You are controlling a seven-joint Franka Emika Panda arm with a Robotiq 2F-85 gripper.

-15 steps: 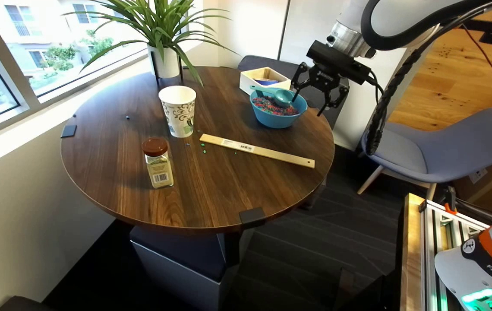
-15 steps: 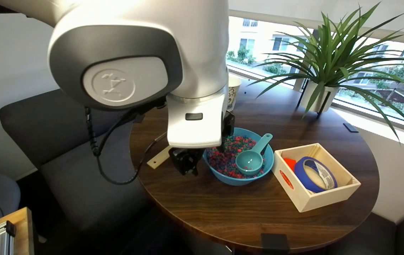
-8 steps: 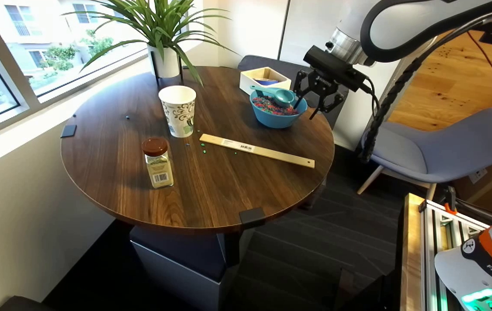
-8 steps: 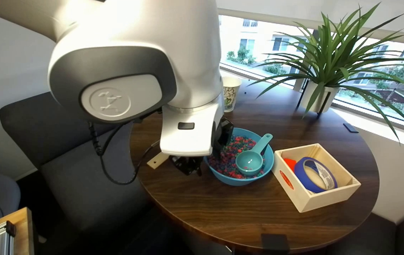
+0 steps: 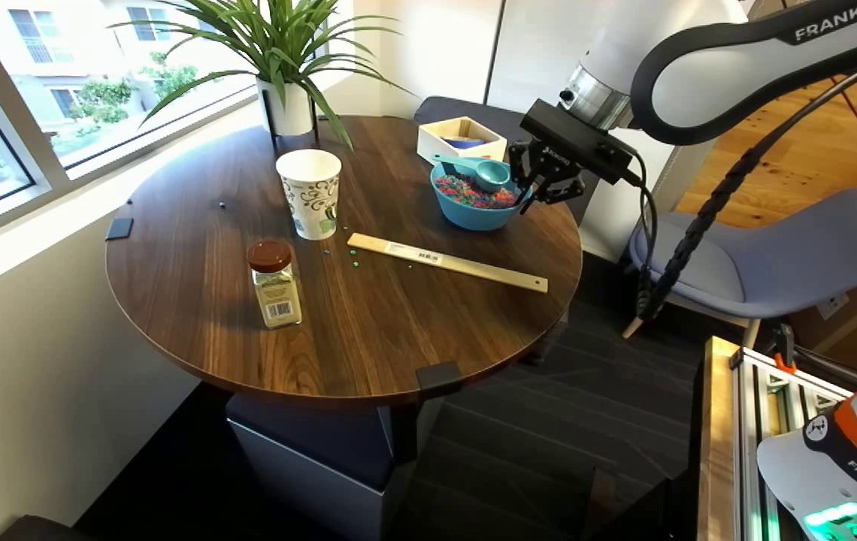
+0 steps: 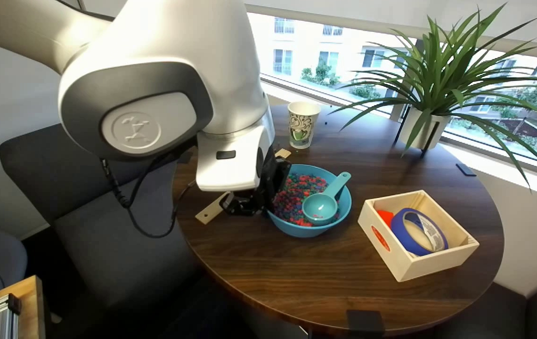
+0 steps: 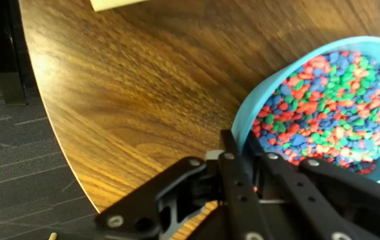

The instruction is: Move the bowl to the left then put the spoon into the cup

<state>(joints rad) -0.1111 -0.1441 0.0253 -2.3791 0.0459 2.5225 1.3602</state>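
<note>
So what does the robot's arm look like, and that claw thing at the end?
The arm is rounded and white, with dark grey and black trim, orange bands, FRANKA lettering and a silvery collar. A thick, braided black cable runs alongside. The claw-like gripper is black, with slim fingers, jointed links and shiny screw heads.

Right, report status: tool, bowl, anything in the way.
Tool shut on bowl at its rim. Spoon in bowl, not yet in cup. Stick lying near bowl, could get in the way.
</note>
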